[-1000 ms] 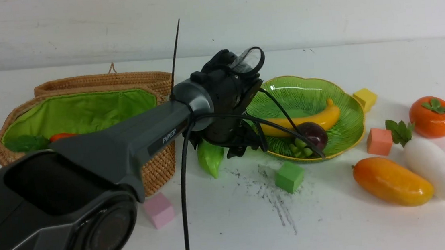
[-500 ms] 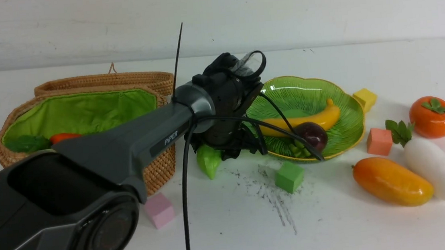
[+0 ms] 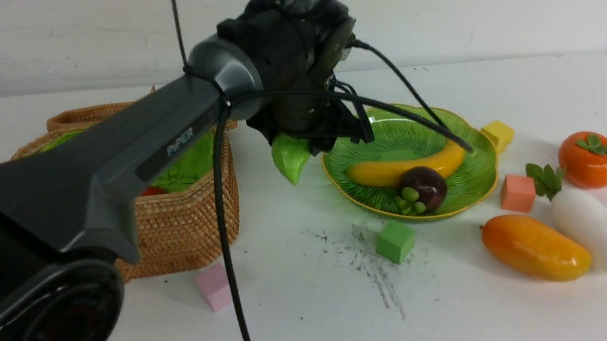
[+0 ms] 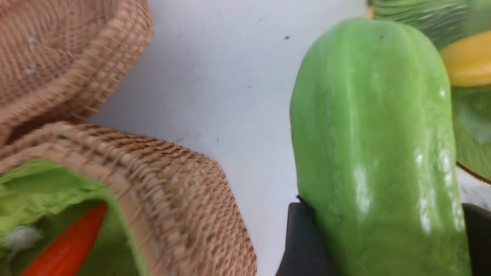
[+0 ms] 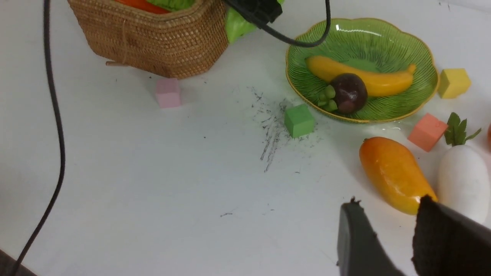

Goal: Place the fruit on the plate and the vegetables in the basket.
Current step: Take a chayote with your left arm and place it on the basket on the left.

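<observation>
My left gripper (image 3: 300, 138) is shut on the light green gourd (image 3: 290, 159), which hangs in the air between the basket (image 3: 176, 225) and the plate (image 3: 431, 126). The gourd (image 4: 376, 134) sits between both dark fingers of the left gripper (image 4: 387, 230). An orange carrot (image 4: 65, 245) lies inside the green-lined basket (image 4: 184, 184). On the plate rest the banana (image 3: 391, 171) and mangosteen (image 3: 428, 184). Mango (image 3: 532, 246), radish (image 3: 591, 230) and persimmon (image 3: 591, 159) lie on the table at the right. My right gripper (image 5: 387, 207) stands open and empty, high above the table.
Small cubes lie around: pink (image 3: 214, 288) by the basket, green (image 3: 395, 241) before the plate, salmon (image 3: 517, 192) and yellow (image 3: 498, 134) at its right. The wicker lid (image 3: 90, 115) lies open behind the basket. A black cable (image 3: 228, 254) hangs from the left arm.
The left gripper closed on the gourd and lifted it off the table. The raised arm now covers more of the basket.
</observation>
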You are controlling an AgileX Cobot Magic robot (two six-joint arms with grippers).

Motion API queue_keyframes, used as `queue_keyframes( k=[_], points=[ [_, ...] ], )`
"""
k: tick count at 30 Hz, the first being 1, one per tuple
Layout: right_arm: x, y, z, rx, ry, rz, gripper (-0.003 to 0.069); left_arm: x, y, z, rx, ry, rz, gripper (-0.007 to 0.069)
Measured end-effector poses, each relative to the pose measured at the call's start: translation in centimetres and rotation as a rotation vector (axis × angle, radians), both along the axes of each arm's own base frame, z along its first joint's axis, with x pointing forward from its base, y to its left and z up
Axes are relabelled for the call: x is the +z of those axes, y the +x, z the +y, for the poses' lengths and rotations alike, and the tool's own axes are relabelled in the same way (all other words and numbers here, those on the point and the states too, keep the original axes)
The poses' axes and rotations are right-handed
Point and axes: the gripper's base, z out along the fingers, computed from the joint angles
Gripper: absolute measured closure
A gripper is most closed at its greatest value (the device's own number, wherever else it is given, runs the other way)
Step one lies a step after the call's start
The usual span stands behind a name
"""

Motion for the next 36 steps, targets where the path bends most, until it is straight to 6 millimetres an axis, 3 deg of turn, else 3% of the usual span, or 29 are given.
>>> queue_keyframes(
  k=[6, 7, 10, 13, 14, 18, 20, 24, 29, 36],
  points=[
    [0.3, 0.1, 0.1, -0.001, 0.022, -0.034, 0.0426, 5.9, -2.9, 1.8, -0.071, -0.002, -0.039, 0.0174],
    [0.5, 0.2, 0.1, 0.007, 0.020, -0.055, 0.0426, 8.1, -3.8, 2.7, -0.080, -0.028, -0.075, 0.0174],
    [0.8, 0.2, 0.3, 0.024, 0.036, -0.086, 0.0426, 11.3, -5.6, 4.7, -0.089, -0.057, -0.129, 0.0174],
    [1.0, 0.2, 0.6, 0.052, 0.057, -0.112, 0.0426, 13.1, -7.2, 7.2, -0.099, -0.042, -0.150, 0.0174],
    [1.1, 0.1, 0.8, 0.080, 0.064, -0.123, 0.0426, 13.5, -8.1, 9.4, -0.096, -0.018, -0.140, 0.0174],
    [1.2, -0.1, 1.1, 0.118, 0.073, -0.131, 0.0426, 12.3, -8.8, 13.5, -0.088, 0.050, -0.078, 0.0174],
    [1.3, -0.2, 1.2, 0.139, 0.086, -0.127, 0.0426, 10.3, -8.4, 16.9, -0.098, 0.111, 0.004, 0.0174],
    [1.3, -0.3, 1.3, 0.152, 0.093, -0.125, 0.0426, 6.4, -6.3, 20.5, -0.229, 0.124, 0.071, 0.0174],
    [1.4, -0.5, 1.6, 0.170, 0.121, -0.118, 0.0426, 3.5, -4.0, 21.8, -0.331, 0.101, 0.081, 0.0174],
    [1.4, -0.6, 1.7, 0.183, 0.139, -0.109, 0.0426, 1.0, -1.6, 21.8, -0.305, 0.086, 0.065, 0.0171]
  ],
)
